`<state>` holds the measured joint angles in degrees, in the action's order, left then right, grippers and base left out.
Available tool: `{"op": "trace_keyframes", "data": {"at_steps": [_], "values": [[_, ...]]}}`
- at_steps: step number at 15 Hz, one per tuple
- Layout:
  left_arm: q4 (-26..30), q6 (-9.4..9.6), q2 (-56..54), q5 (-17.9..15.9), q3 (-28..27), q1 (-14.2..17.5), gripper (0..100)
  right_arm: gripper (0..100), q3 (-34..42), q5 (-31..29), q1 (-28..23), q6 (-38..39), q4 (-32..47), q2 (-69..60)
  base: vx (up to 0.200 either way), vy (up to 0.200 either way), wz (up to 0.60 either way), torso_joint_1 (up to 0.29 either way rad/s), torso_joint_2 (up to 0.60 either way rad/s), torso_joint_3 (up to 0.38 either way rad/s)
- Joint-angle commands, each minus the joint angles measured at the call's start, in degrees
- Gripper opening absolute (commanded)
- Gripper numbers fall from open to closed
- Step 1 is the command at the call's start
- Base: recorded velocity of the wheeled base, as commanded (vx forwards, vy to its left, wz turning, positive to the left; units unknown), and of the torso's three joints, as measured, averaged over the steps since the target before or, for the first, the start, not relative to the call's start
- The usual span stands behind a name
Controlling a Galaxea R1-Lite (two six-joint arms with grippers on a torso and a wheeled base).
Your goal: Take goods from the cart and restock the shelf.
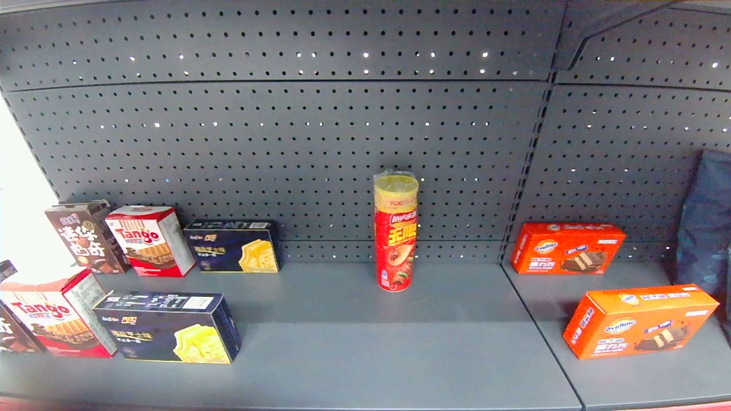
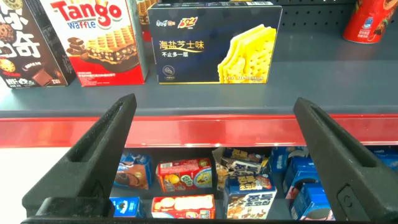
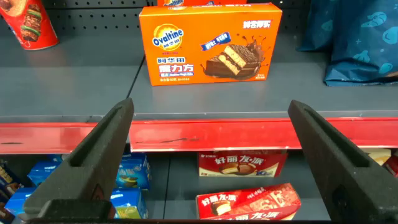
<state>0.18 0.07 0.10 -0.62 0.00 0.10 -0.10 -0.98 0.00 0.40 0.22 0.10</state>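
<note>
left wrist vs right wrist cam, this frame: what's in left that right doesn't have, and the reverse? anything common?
Left wrist, not right wrist: the navy cracker box, the red-and-white wafer box, the brown cookie box and the open left gripper.
Right wrist, not left wrist: the orange cake box, the blue bag, red boxes one level down, and the open right gripper.
Both: the red chip can on the grey shelf, and the red shelf edge.
</note>
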Motion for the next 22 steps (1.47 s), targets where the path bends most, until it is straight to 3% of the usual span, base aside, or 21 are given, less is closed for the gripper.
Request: {"op": "trace_keyframes", "data": {"at_steps": [1,12,22], "values": [[0.0,0.01,0.0,0.0,0.0,0.0,100,100,0.0,0.0,0.0,-0.1,0.0,0.1,0.000,0.000,0.00,0.000,0.00,0.000],[0.0,0.01,0.0,0.0,0.0,0.1,100,100,0.0,0.0,0.0,-0.1,0.0,0.1,0.000,0.000,0.00,0.000,0.00,0.000],[0.0,0.01,0.0,0.0,0.0,0.0,100,100,0.0,0.0,0.0,-0.1,0.0,0.1,0.000,0.000,0.60,0.004,0.00,0.002]]}}
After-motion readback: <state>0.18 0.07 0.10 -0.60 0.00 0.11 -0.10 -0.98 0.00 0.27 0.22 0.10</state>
